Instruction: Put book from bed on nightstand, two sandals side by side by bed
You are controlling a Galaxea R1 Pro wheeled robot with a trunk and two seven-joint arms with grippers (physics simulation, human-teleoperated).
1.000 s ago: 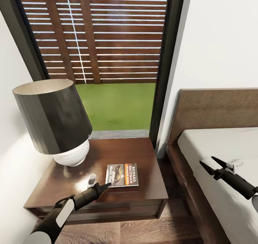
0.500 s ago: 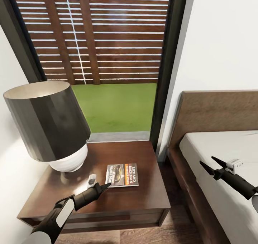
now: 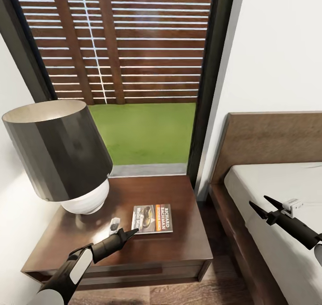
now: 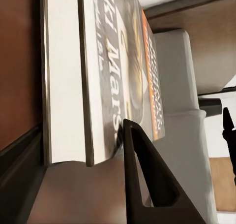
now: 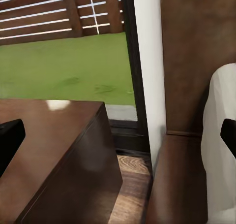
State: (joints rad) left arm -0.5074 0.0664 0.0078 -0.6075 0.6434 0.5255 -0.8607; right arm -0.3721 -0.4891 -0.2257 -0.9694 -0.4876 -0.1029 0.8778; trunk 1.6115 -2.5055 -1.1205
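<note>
The book (image 3: 152, 218), a thin dark paperback with an orange band, lies flat on the nightstand (image 3: 179, 247) left of the bed (image 3: 277, 180). My left gripper (image 3: 133, 231) is low over the nightstand, its tip at the book's near left corner. In the left wrist view the book (image 4: 118, 71) is very close, one finger (image 4: 147, 179) lies over its cover, and the jaws stand apart. My right gripper (image 3: 258, 201) hangs open and empty over the mattress edge. The sandals are out of view.
A lamp (image 3: 58, 148) with a large dark shade and white base takes up the nightstand's back left. Behind it is a tall dark-framed window (image 3: 134, 72) onto grass and a slatted fence. A narrow strip of wood floor (image 3: 214, 224) separates the nightstand from the bed frame.
The head view has shifted slightly, so the lamp sits further left in the picture. The book and both grippers keep their places.
</note>
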